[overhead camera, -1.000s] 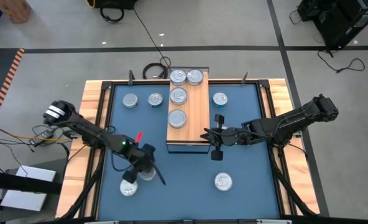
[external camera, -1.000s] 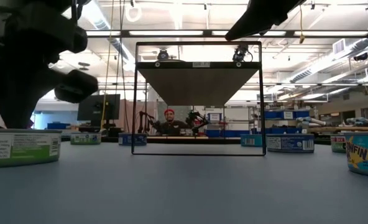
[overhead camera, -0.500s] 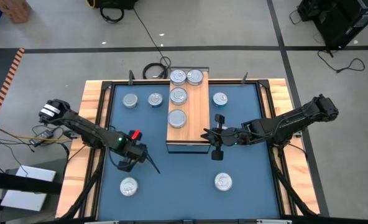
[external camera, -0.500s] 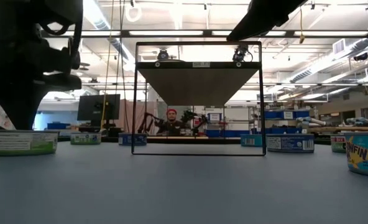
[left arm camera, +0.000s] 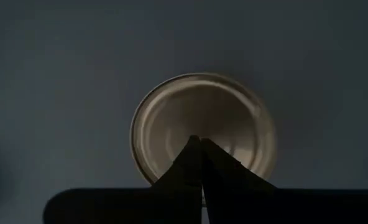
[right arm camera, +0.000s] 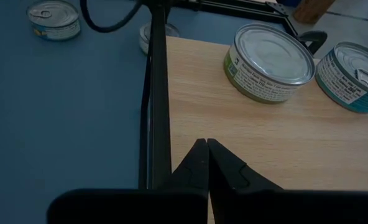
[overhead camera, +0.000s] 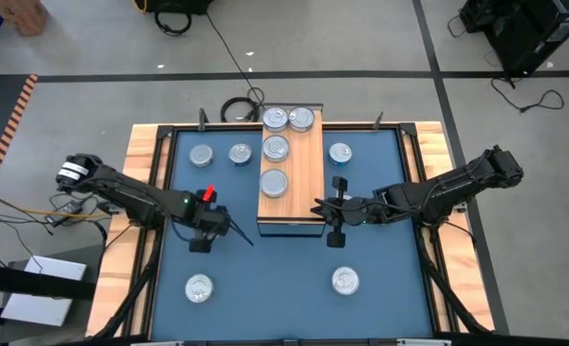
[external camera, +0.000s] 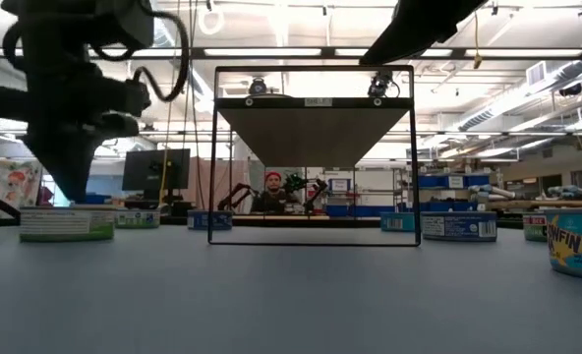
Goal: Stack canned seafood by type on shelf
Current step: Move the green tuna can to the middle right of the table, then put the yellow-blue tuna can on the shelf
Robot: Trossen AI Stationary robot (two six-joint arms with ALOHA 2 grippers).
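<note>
Four silver-lidded tins of canned seafood sit on the wood-topped shelf. More tins lie on the blue mat at the far left, the far right, the near left and the near right. My left gripper is shut and points down over another tin, which stands on the mat left of the shelf. My right gripper is shut and hovers over the shelf's near right edge, touching nothing. My left gripper has its shut fingertips on the tin's silver lid, near the lid's middle, coming from above and pointing down. The tin stands flat on the mat under them. The fingers themselves hide the exact spot of contact.
A dark metal frame carries the shelf top above the mat. Wooden table borders flank the mat. A cable coil lies behind the shelf. A person sits at a far desk. Bare mat lies between the two near tins.
My left gripper has gone toward the table's far edge and rolled at the wrist, staying shut. The tin under it has slid along the mat with it, away from the near-left tin, and now lies hidden beneath the gripper in the high view.
</note>
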